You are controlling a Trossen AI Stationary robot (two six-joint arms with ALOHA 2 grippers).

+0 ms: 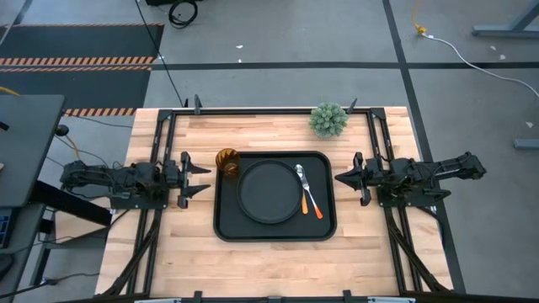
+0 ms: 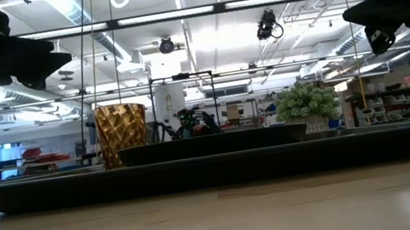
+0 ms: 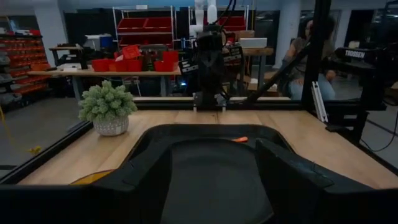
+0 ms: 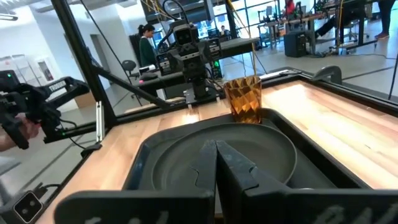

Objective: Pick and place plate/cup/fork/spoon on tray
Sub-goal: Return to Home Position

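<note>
The black tray lies in the middle of the table between my two arms. The round black plate rests flat in it. The fork and the spoon lie crossed on the tray just right of the plate, silver heads toward the far edge, orange handles toward the near edge. The amber cup stands upright at the tray's far left corner. My left gripper hovers open just left of the tray, pointing level at it. My right gripper hovers shut just right of the tray, also level. Neither holds anything.
A green plant ball in a pale pot stands at the far edge, right of the middle. Black rails run along the table's sides. Bare wood lies near the front edge. A person sits in the room beyond the table.
</note>
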